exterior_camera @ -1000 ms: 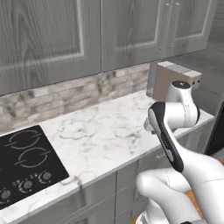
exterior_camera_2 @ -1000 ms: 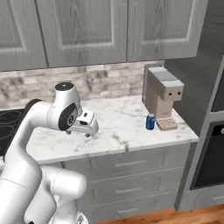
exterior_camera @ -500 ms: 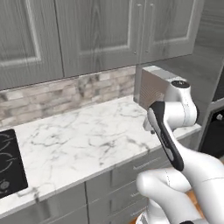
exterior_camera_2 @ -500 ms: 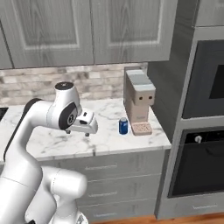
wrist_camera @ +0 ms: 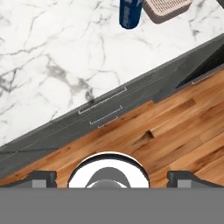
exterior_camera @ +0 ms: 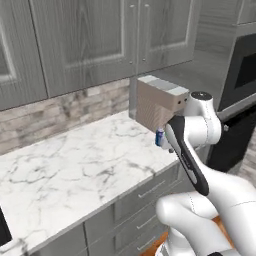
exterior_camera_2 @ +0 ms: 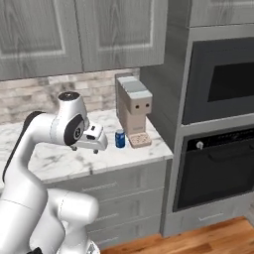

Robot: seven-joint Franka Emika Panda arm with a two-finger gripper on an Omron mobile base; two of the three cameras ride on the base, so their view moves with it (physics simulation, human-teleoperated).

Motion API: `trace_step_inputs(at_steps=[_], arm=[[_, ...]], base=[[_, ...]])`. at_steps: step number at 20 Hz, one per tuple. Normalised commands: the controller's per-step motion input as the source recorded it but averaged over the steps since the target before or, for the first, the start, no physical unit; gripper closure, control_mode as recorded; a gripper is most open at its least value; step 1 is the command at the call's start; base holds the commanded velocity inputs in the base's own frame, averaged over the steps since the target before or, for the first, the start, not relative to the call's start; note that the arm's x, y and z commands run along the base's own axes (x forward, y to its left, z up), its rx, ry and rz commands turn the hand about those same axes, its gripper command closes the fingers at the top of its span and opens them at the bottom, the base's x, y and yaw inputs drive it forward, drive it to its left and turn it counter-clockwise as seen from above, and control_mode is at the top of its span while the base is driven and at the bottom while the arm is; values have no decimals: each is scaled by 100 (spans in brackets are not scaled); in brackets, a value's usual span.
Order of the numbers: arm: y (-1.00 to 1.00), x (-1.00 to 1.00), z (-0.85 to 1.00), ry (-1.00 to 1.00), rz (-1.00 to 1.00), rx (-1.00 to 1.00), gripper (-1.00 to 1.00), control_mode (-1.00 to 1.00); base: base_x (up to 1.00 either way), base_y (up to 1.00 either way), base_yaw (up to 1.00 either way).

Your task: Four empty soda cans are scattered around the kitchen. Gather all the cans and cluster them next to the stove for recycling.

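One blue soda can [exterior_camera_2: 119, 138] stands on the marble counter just left of a tan coffee machine [exterior_camera_2: 133, 111]. It shows at the top edge of the hand view as the can [wrist_camera: 130, 13], and in the left base view the can [exterior_camera: 159, 137] peeks out from behind my arm. My gripper [exterior_camera_2: 85, 150] hangs open and empty over the floor just in front of the counter's edge, a short way left of the can and apart from it. Its fingertips [wrist_camera: 42, 176] stand wide at the bottom of the hand view. A black sliver of the stove [exterior_camera: 3, 227] sits at the lower left edge.
A black wall oven [exterior_camera_2: 218, 168] in a tall grey cabinet bounds the counter [exterior_camera_2: 54, 158] on the right. Grey upper cabinets [exterior_camera: 90, 45] hang over a stone backsplash. Drawers and a wooden floor [wrist_camera: 153, 131] lie below the counter edge.
The whole picture has shifted left: the base has driven to the right. The stove has slid almost out of view, and the can, coffee machine and oven have come nearer. The gripper stays open.
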Motion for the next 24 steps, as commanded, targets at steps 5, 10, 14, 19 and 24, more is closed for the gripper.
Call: trace_step_inputs(at_steps=[5,10,14,19,24], arm=[[0,0,0,0,0,0,-100,100],[0,0,0,0,0,0,-100,100],[0,0,0,0,0,0,-100,100],[0,0,0,0,0,0,-100,100],[22,31,-16,0,-6,2,-100,-100]], base=[[33,29,-28],[42,40,-17],[23,23,-13],[26,20,-11],[0,0,0]])
